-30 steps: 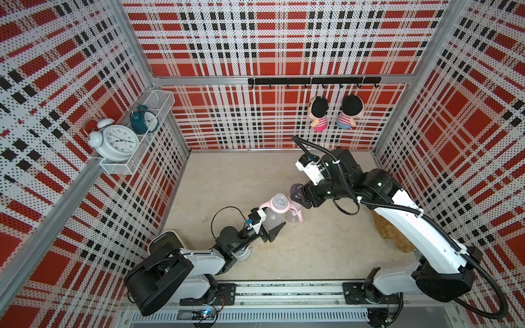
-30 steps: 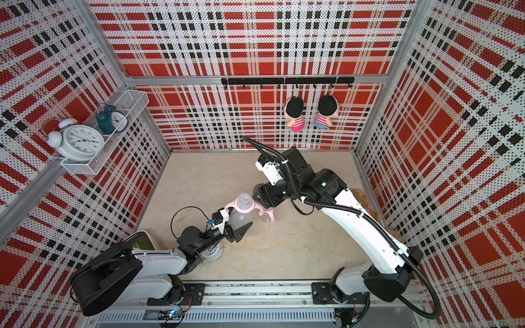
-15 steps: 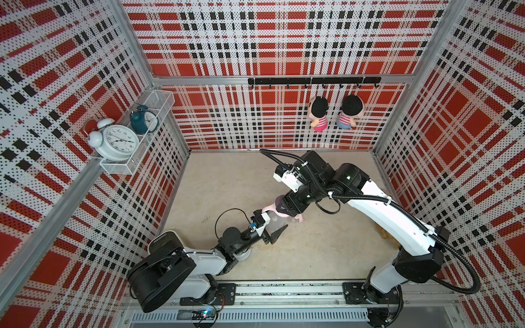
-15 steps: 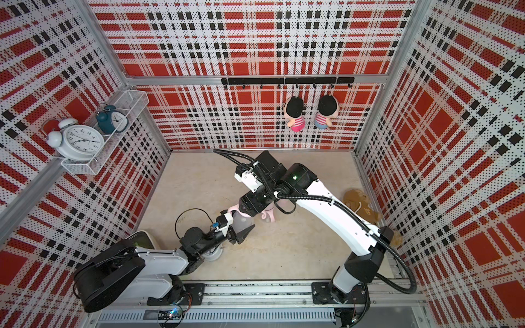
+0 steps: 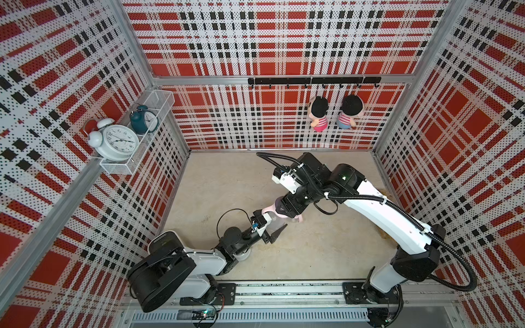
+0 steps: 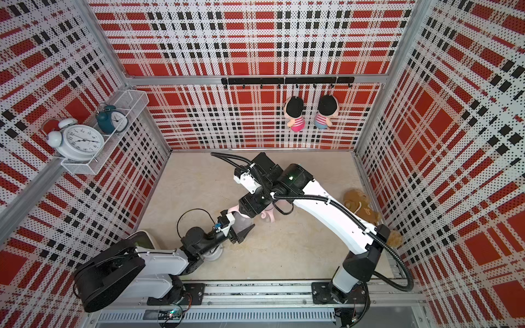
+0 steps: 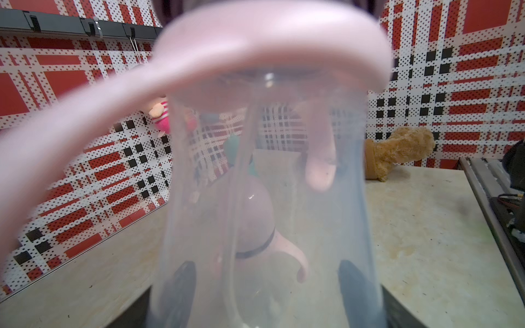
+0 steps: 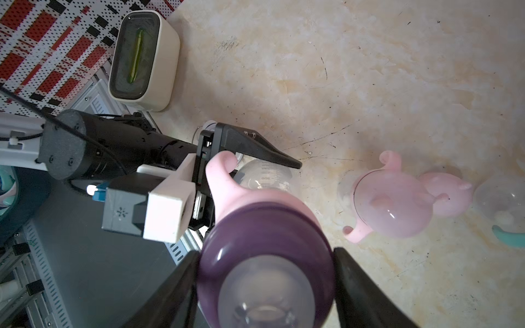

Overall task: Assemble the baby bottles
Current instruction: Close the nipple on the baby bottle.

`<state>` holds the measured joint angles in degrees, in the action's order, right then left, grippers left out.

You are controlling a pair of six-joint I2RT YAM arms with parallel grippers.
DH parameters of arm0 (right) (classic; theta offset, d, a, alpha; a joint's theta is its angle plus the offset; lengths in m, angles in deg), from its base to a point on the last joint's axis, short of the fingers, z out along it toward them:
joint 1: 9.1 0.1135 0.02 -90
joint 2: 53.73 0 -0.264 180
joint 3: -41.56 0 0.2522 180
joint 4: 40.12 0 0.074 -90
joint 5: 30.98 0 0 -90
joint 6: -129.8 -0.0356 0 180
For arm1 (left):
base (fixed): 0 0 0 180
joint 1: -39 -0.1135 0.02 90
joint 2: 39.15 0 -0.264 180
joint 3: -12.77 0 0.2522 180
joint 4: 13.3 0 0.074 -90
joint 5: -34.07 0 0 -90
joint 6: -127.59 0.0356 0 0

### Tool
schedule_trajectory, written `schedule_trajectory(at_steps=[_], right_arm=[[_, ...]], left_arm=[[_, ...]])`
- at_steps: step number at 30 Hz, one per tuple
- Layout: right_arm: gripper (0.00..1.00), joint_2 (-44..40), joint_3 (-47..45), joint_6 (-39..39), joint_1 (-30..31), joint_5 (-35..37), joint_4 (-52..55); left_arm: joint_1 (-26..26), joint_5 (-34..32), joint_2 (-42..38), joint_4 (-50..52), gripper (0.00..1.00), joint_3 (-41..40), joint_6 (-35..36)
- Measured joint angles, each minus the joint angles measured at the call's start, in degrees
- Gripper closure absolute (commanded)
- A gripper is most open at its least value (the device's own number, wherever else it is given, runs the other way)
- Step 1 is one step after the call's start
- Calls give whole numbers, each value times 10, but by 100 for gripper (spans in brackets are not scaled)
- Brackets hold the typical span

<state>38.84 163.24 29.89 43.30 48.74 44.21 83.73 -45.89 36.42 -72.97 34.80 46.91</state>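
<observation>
Purple collar (image 8: 264, 235), pinched in the right gripper (image 8: 267, 281), sits directly over the neck of the upright clear bottle (image 7: 284, 213) clamped in the left gripper (image 7: 268, 286) mid-table, axes seemingly aligned for screwing down.

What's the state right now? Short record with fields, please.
left pincer: shut on clear bottle
right pincer: shut on purple nipple collar, at the bottle's top
pink handle ring: on the bottle's top, under the collar
table: pink eared cap, teal part, brown plush
collar seated: cannot tell
</observation>
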Motion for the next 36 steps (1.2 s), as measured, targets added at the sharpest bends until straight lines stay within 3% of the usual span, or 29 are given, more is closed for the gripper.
schedule_trajectory(at_steps=[5,13,20,25,28,36], right_arm=[[43,2,-3,7,8,17,7],[45,-20,-40,51,10,12,-1],[46,-21,-48,54,10,6,-10],[51,-12,-26,2,12,26,-17],[45,0,-3,-49,17,41,-23],[56,72,85,-175,21,84,-17]], left_arm=[[-3,13,-2,17,100,2,0],[-29,106,-19,75,100,15,-14],[-31,118,-22,90,100,15,-35],[-8,42,-38,83,100,12,-40],[2,-14,-50,72,100,7,-42],[57,-218,-56,63,100,7,-19]])
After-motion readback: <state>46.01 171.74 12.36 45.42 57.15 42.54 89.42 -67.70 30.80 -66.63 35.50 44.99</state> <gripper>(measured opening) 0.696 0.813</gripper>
